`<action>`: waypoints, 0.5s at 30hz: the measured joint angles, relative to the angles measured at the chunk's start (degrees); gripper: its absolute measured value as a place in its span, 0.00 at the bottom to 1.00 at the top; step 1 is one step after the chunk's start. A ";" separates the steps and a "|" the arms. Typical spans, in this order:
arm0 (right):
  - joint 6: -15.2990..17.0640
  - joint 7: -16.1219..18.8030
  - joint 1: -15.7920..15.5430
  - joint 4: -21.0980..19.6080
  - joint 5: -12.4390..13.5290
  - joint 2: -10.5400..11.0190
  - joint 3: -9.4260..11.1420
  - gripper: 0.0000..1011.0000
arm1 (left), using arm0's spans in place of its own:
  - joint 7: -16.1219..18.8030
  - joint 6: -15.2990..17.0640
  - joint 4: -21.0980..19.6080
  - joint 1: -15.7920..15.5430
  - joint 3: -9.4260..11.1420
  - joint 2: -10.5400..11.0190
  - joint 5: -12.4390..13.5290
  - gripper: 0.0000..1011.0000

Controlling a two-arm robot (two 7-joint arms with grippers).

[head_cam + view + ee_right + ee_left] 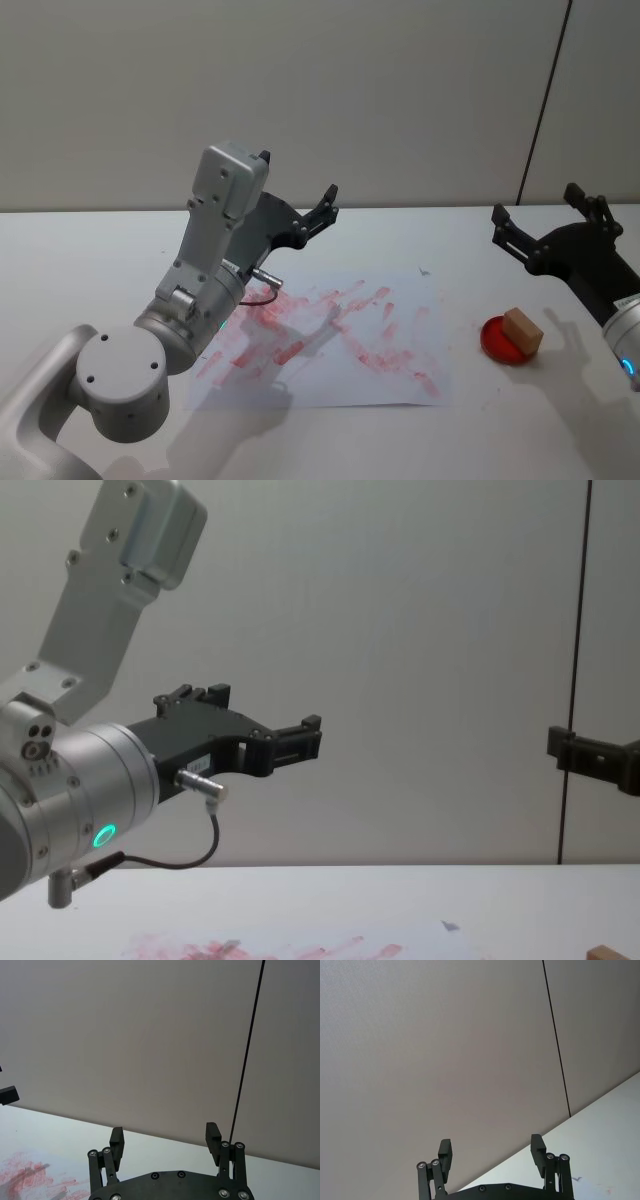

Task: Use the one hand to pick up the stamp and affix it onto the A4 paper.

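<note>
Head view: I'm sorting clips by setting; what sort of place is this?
Likely a robotics lab bench: a plain white table, a bare panelled wall, the ink-smeared A4 paper near the stamp on a red pad, with the left gripper and right gripper above, fingers open.

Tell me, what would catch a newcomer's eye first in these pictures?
Probably the white A4 paper, smeared with red-pink ink and lying mid-table. Next comes the small wooden stamp, sitting on a round red pad to the paper's right. Above the table two black claws hang open and empty: the left gripper raised on the paper's side, the right gripper raised on the stamp's side.
</note>
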 joint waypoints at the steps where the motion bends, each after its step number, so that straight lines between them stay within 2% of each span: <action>1: 0.00 0.00 0.00 0.00 0.00 0.00 0.00 0.99 | 0.00 0.00 0.00 0.00 0.00 0.00 0.00 0.99; 15: 0.00 0.00 0.00 0.00 0.00 0.00 0.00 0.99 | 0.00 0.00 0.00 0.00 0.00 0.00 0.00 0.99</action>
